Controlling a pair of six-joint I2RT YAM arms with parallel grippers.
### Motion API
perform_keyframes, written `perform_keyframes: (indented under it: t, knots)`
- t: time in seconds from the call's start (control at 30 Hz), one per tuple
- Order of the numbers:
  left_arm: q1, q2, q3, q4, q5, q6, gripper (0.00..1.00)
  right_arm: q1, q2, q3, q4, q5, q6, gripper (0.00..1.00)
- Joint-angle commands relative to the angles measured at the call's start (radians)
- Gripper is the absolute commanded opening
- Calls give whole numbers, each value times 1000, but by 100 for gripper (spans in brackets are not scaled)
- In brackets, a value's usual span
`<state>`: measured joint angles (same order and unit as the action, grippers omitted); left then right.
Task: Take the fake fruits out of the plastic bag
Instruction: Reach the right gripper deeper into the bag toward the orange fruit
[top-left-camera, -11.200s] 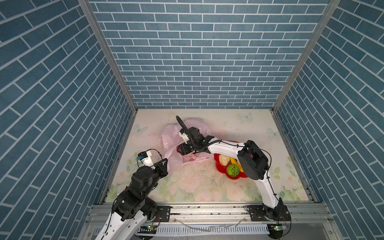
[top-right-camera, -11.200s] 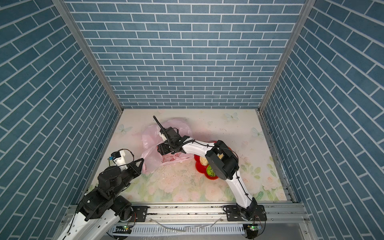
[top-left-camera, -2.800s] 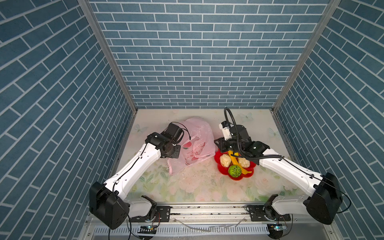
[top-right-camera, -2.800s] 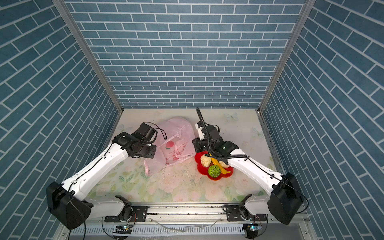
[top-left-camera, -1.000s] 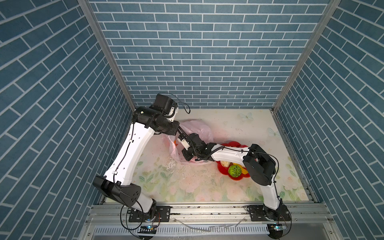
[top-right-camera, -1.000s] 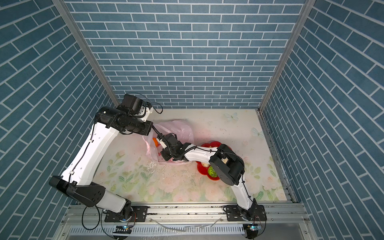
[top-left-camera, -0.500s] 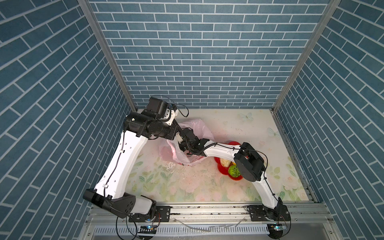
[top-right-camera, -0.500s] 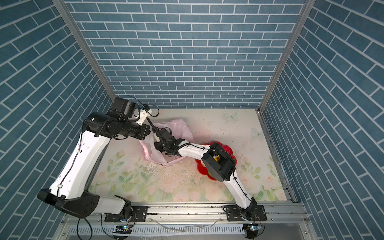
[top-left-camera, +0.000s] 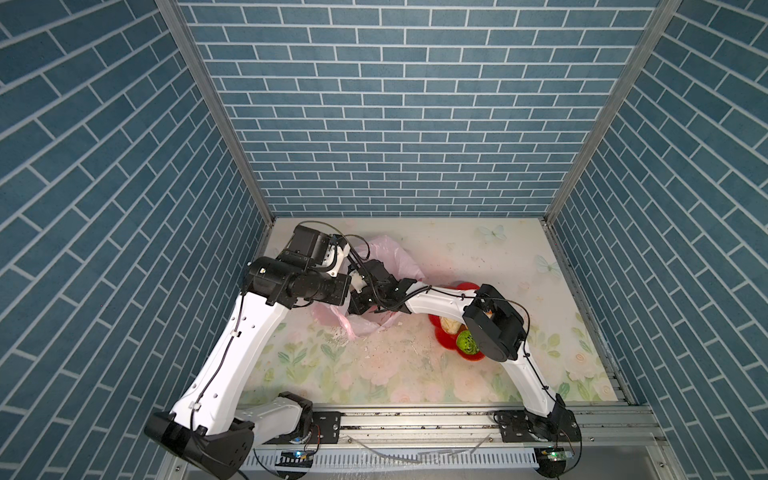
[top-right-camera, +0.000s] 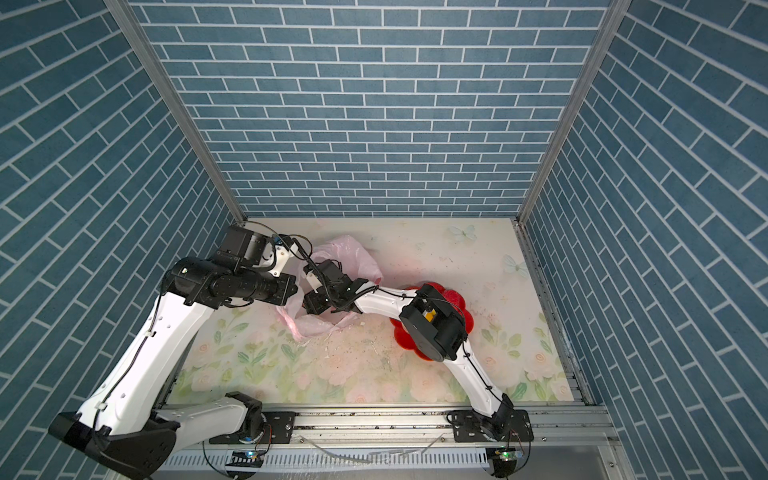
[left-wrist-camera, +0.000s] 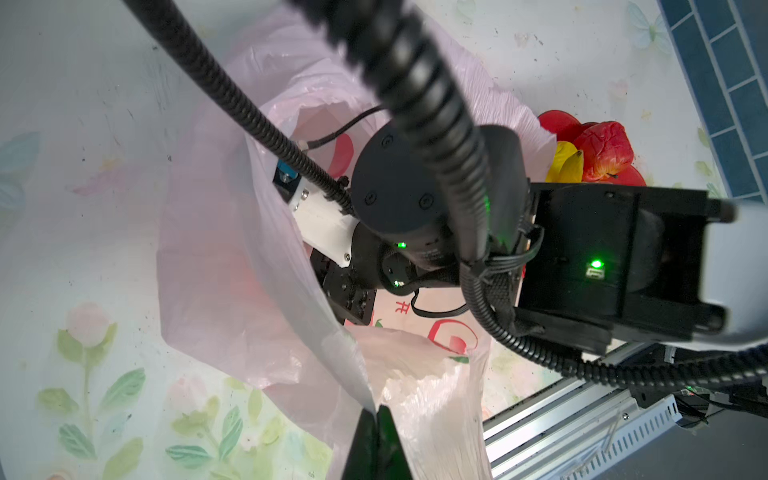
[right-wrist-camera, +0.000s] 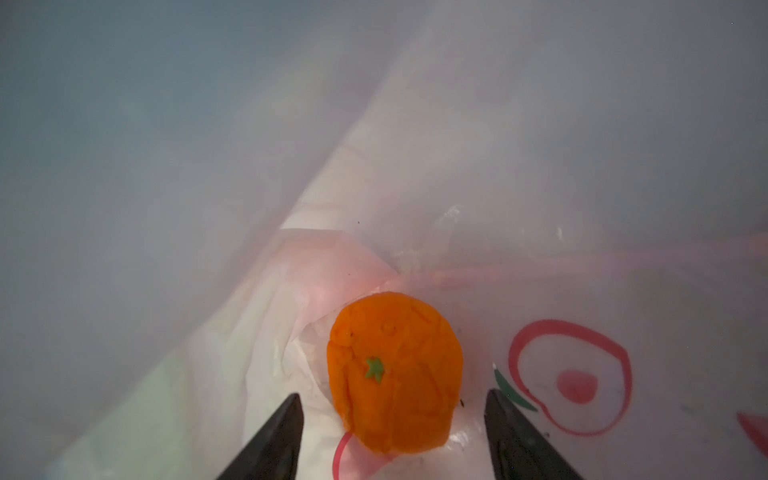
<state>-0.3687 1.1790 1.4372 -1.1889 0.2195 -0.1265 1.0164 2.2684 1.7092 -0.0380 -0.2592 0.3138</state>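
you're at the grasp step inside the plastic bag (left-wrist-camera: 232, 266). your left fingers (left-wrist-camera: 365, 444) are pressed together on its rim, holding the mouth up. your right fingers (right-wrist-camera: 274, 440) stand spread, flanking the fake orange (right-wrist-camera: 395, 365) on the bag's floor. next, i'd ease forward and close on it without catching the film.

An orange fruit (right-wrist-camera: 395, 332) with a green star-shaped stem mark lies between the black fingers of the right pincer (right-wrist-camera: 392, 392). The plastic bag (right-wrist-camera: 582, 291) around the pincer is translucent pale pink with red printed outlines. The worktop (top-left-camera: 415, 374) carries pastel pink flowers, green leaves and pale blue butterflies.
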Motion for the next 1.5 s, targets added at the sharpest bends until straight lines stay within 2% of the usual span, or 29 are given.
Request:
perform_keyframes:
  t: [0.0, 0.4, 0.83, 1.03, 1.23, 1.47]
  knots:
    - [4, -40, -71, 32, 13, -51, 4, -1, -2, 12, -37, -43, -15, 71]
    - [5, -110, -176, 153, 58, -115, 2, 15, 48, 64, -2, -109, 23, 76]
    - [4, -148, -247, 254, 110, -147, 1, 29, 173, 223, -33, -106, 128, 78]
    - [5, -154, -271, 266, 102, -146, 0, 31, 167, 206, 15, -206, 144, 77]
    - [5, -159, -256, 234, 45, -114, 0, 32, 103, 123, 56, -352, 87, 77]
    - [5, -154, -261, 259, 41, -105, 0, 37, 144, 171, 18, -438, 28, 77]
